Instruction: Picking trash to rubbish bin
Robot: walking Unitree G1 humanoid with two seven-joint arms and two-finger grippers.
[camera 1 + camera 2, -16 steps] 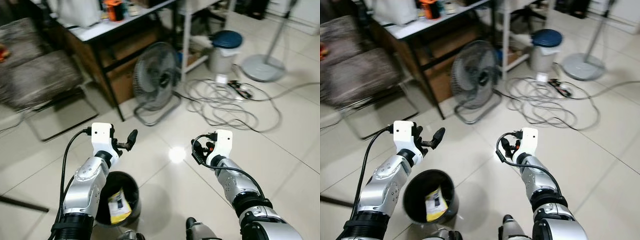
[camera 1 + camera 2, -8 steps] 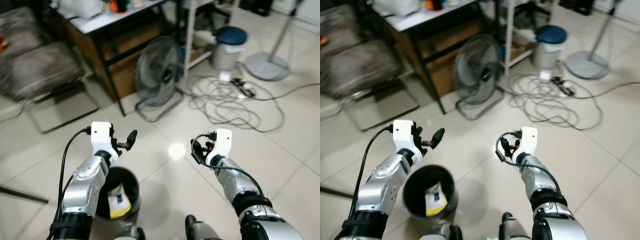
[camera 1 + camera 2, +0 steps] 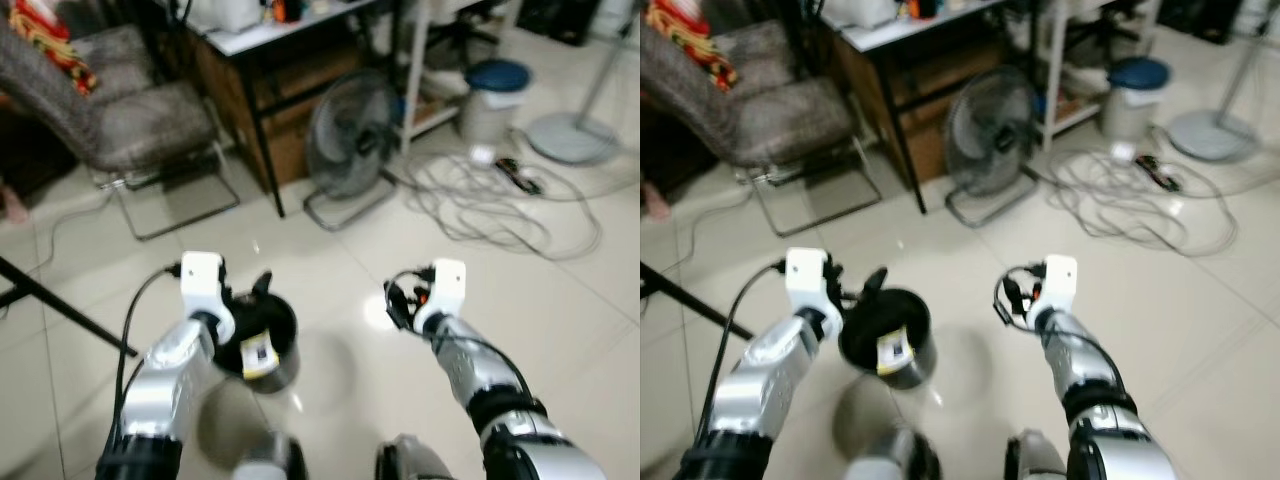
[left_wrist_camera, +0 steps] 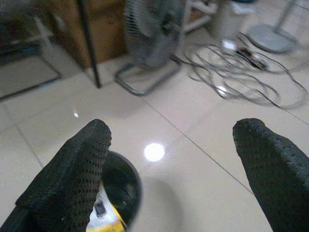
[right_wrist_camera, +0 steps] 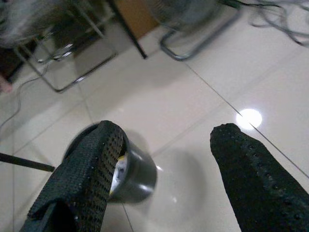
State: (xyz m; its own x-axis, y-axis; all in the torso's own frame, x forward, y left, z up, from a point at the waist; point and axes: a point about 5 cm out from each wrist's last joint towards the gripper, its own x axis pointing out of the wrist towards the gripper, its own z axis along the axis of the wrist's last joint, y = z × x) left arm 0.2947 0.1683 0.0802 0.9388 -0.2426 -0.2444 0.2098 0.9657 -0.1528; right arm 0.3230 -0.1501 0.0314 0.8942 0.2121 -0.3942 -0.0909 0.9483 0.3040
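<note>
Since a second ago, camera swung: more of the grey padded chair [image 3: 130,110] in view, round black rubbish bin [image 3: 262,340] now further up and nearer the left claw [image 3: 262,284]. Yellow-and-white piece of trash [image 3: 258,355] lying inside the bin. Both arms raised over the pale tiled floor [image 3: 560,300]; left claw spread apart and empty, right claw [image 5: 164,159] likewise apart, holding nothing.
</note>
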